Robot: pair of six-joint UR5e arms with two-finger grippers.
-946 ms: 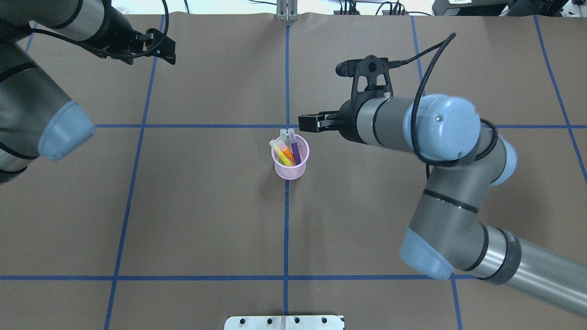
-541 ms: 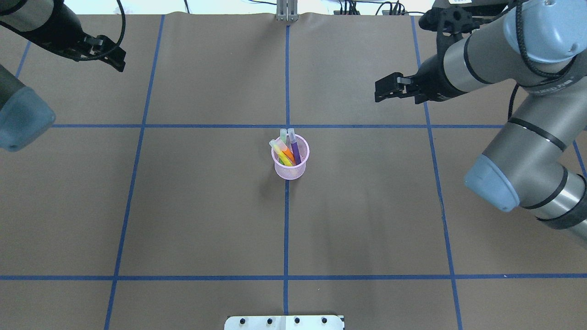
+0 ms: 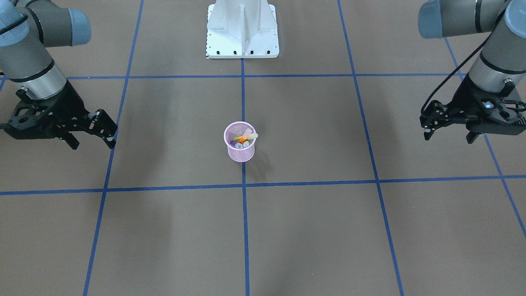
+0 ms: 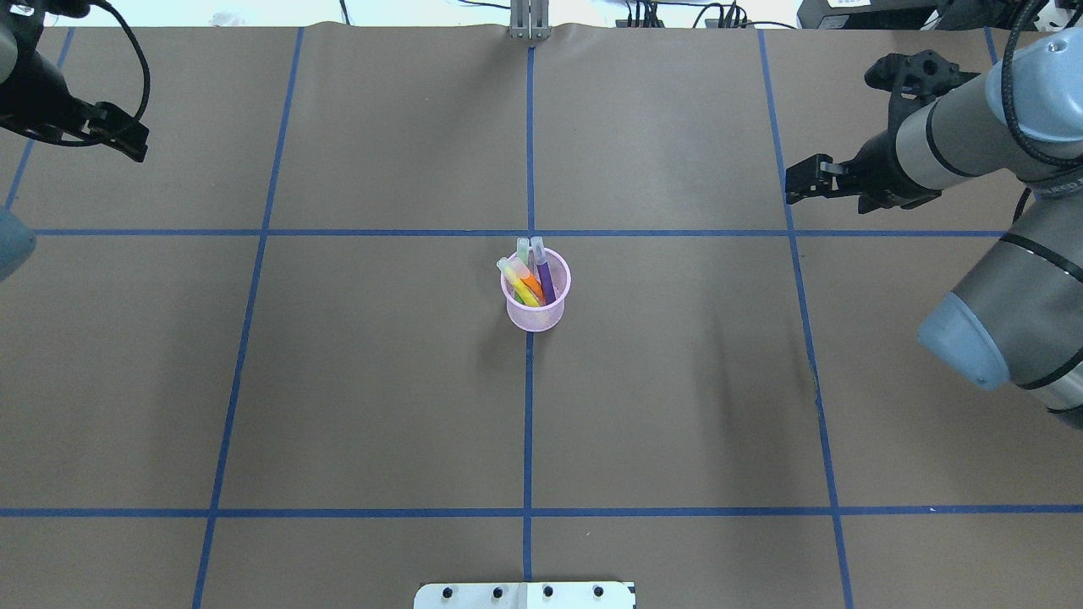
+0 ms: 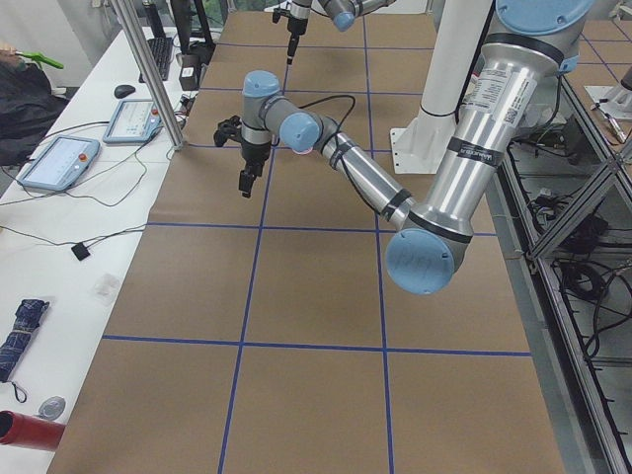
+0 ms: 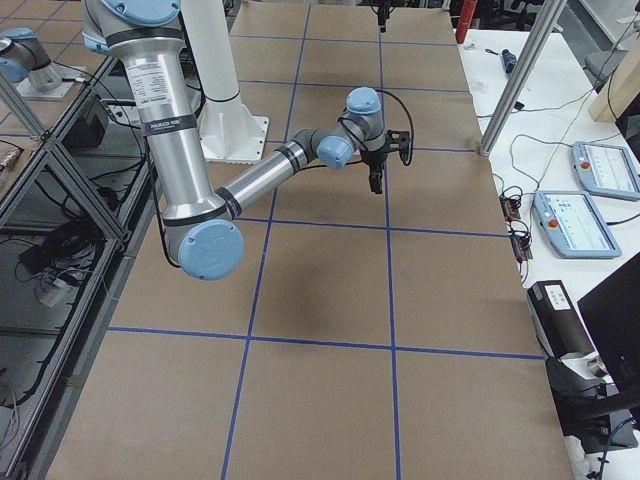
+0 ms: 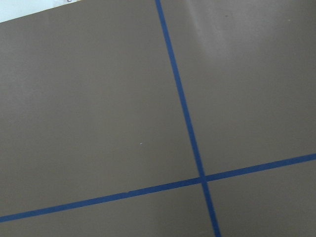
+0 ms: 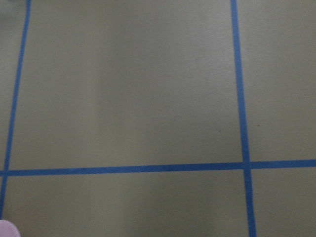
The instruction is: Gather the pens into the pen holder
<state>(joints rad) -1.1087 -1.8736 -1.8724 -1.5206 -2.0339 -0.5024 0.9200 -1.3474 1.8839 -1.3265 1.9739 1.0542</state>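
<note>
The pink mesh pen holder [image 4: 536, 311] stands upright at the table's middle, also in the front view [image 3: 239, 152]. The purple pen [image 4: 546, 281], the orange pen [image 4: 531, 282] and the green pen [image 4: 514, 274] stand inside it, leaning, pale caps up. My right gripper [image 4: 797, 184] hovers far to the holder's right and a little beyond it, open and empty [image 3: 92, 142]. My left gripper [image 4: 127, 144] is at the far left edge, open and empty [image 3: 448, 137]. The left wrist view shows only bare table, the right one also an edge of the holder.
Brown table paper with a blue tape grid [image 4: 529, 423]. The robot's white base plate [image 3: 242, 28] sits at the near edge. A metal post [image 4: 529, 21] stands at the far edge. Tablets and cables lie beyond the table in the side views.
My right gripper has pulled away from the holder, out to the right. My left gripper has drawn back toward the left edge. The holder and pens have not moved.
</note>
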